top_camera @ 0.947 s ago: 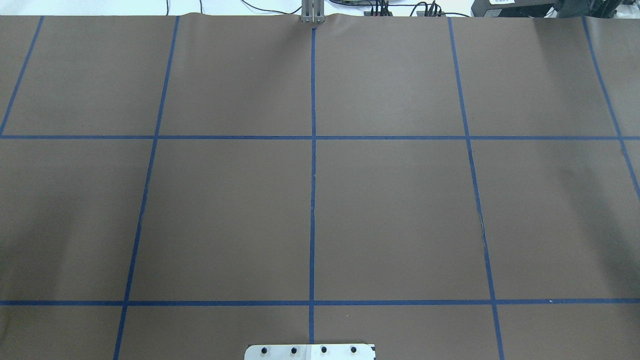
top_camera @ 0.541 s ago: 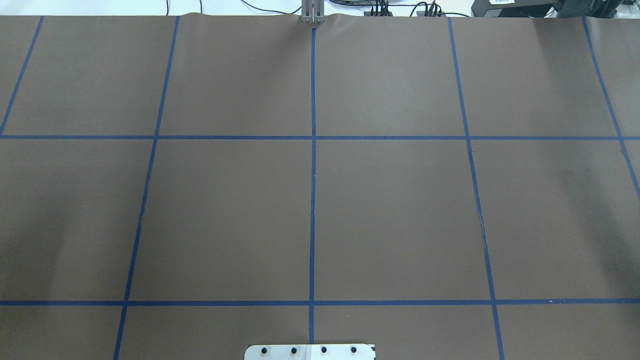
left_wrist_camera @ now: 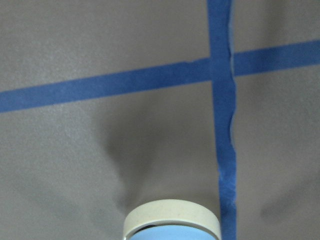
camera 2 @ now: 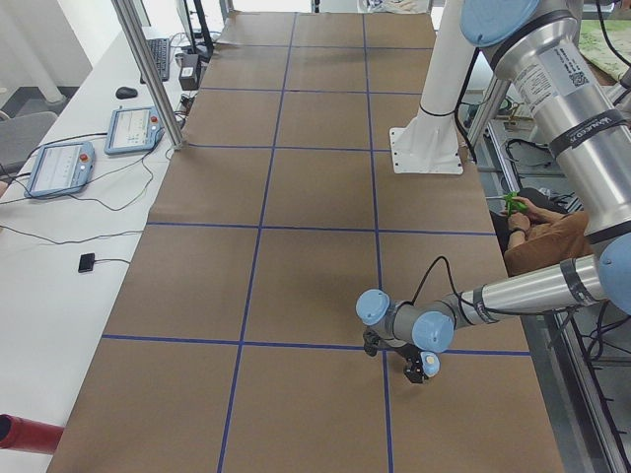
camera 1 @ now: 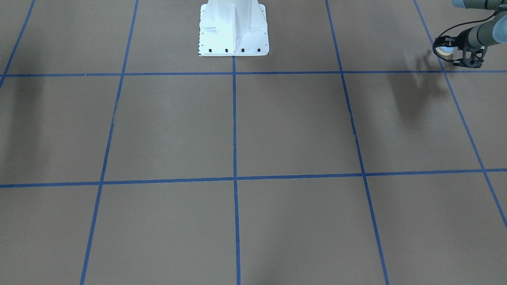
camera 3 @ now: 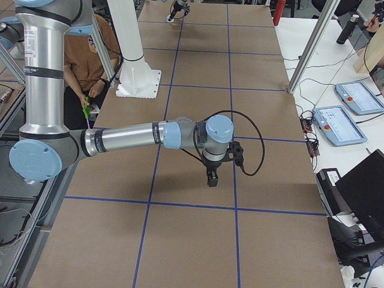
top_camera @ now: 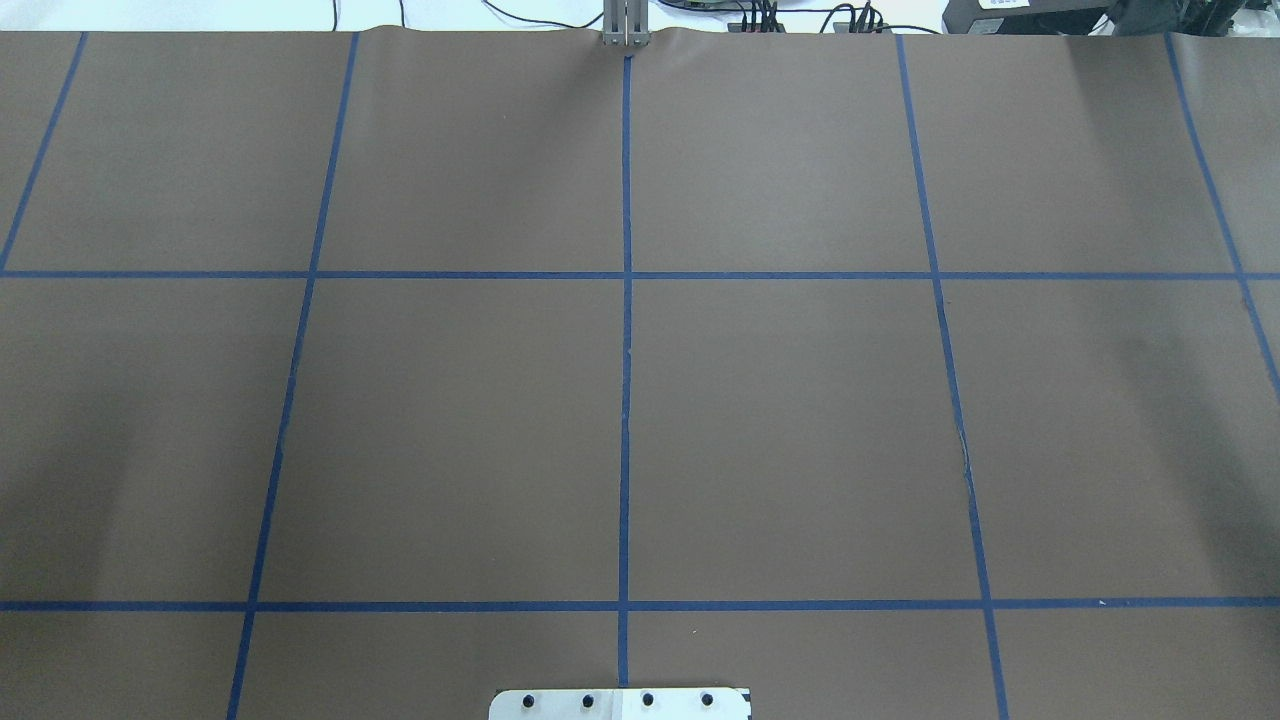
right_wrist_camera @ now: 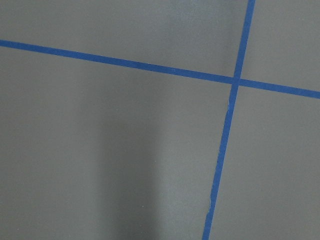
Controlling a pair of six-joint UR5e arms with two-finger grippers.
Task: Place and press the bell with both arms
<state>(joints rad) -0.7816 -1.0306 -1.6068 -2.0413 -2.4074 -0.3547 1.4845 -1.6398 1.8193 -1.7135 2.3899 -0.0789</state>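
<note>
The overhead view matches the two earlier pictures. The brown sheet (top_camera: 450, 430) with its grid of blue tape (top_camera: 626, 400) lies as it did, and no arm or bell has come into that view. Only soft shadows lie at the sides, and I cannot tell any clear shift in them.

The bell (camera 1: 446, 50) sits between the fingers of the left gripper (camera 1: 443, 51), which stand wide apart around it. It is near the table's left end, nearer the robot's edge than the operators' edge. Its shadow falls right beside it on the sheet. In the left wrist view the cream base shows at the bottom edge, just beside a strip of tape and near a crossing of two strips.

The right arm (camera 3: 126, 137) reaches out toward the table's right end, about midway across its width. The right gripper (camera 3: 212, 177) points down, and I cannot tell how its fingers stand.

A white label (camera 2: 565, 79) on the left arm (camera 2: 523, 291) carries a square code and print too small to read. The white pedestal (camera 1: 233, 27) stands at the middle of the robot's edge.
</note>
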